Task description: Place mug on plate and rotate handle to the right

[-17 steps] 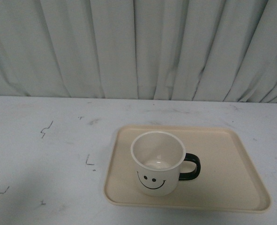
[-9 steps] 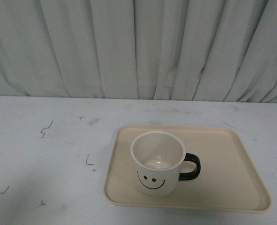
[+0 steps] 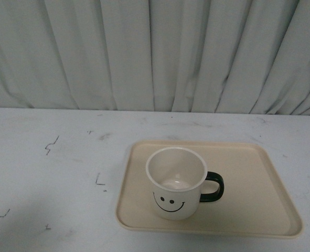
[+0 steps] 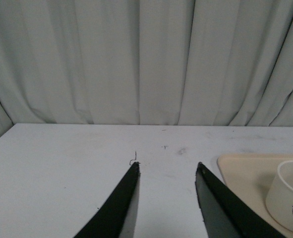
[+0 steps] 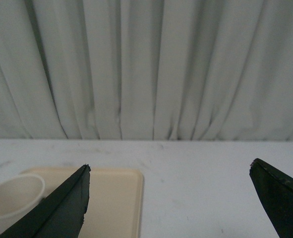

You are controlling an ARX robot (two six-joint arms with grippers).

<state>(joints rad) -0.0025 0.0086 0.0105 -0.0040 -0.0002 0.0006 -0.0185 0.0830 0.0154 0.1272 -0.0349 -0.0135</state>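
Observation:
The cream-white mug [image 3: 175, 183] stands upright on the beige plate [image 3: 249, 178], its smiley face toward the camera. Its dark handle [image 3: 213, 187] sticks out to the right. Neither arm shows in the front view. In the left wrist view my left gripper [image 4: 167, 165] is open over bare table, with the plate [image 4: 240, 171] and the mug [image 4: 288, 196] off to one side. My right gripper [image 5: 169, 166] is open wide with nothing between its fingers; the plate [image 5: 114, 198] and the mug's rim [image 5: 15, 196] lie behind one finger.
A white table [image 3: 55, 173] with small dark scuff marks [image 3: 51, 144] carries the plate. A pale pleated curtain [image 3: 155, 52] hangs along the table's far edge.

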